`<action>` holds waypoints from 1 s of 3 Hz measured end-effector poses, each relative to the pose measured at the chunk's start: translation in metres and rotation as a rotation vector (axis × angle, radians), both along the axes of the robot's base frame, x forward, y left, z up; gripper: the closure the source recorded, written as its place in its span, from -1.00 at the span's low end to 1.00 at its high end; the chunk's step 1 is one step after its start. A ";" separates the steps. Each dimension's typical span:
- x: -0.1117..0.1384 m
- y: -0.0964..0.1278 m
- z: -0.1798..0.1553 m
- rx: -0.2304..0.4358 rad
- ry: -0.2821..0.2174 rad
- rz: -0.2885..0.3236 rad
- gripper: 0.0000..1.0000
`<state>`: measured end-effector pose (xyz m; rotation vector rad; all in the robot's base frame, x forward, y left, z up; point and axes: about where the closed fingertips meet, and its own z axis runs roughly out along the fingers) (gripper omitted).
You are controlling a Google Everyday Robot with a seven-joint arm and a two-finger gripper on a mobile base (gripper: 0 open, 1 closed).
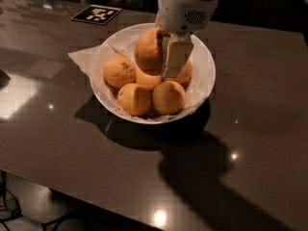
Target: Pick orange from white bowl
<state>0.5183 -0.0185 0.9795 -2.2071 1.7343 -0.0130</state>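
Observation:
The white bowl [204,76], lined with crumpled white paper, stands on the dark table and holds several oranges. My gripper [161,52] hangs over the bowl's middle, shut on the orange [148,51], a deeper brownish-orange fruit. It holds the fruit raised above the others. One pale finger [175,57] shows in front of it; the other finger is hidden behind the fruit. Paler yellow-orange fruits [119,71] lie below in the bowl.
A black-and-white marker tag [96,14] lies flat on the table behind the bowl at the left. The paper liner [82,57] sticks out over the bowl's left rim. The table's front edge runs along the lower left.

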 end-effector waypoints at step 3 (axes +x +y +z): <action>-0.059 -0.009 0.042 0.043 -0.086 0.000 1.00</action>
